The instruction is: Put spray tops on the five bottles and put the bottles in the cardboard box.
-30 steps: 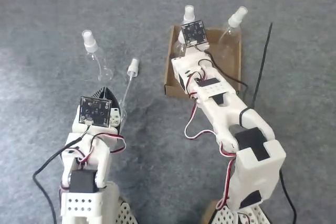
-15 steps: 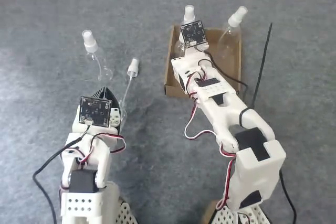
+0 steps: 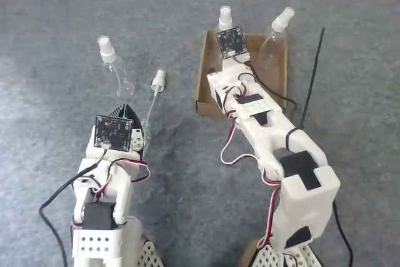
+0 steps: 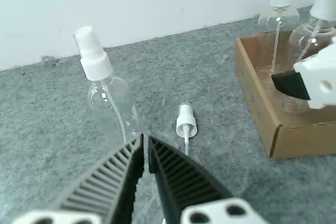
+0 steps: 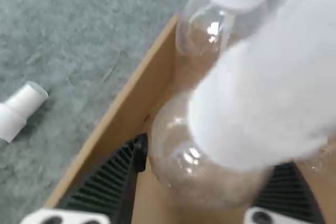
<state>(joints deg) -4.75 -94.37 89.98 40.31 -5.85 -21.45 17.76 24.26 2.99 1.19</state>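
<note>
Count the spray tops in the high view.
4: one top on the carpet bottle, one ahead of the left gripper, two on bottles in the box. The right arm may hide another.

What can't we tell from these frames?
Right wrist view: part of the cardboard box's inside; a blurred white shape covers it.
High view: the cardboard box's inside; the right arm hides most of it.
Left wrist view: tube end of the spray top nearest the left gripper, hidden behind that gripper.
</note>
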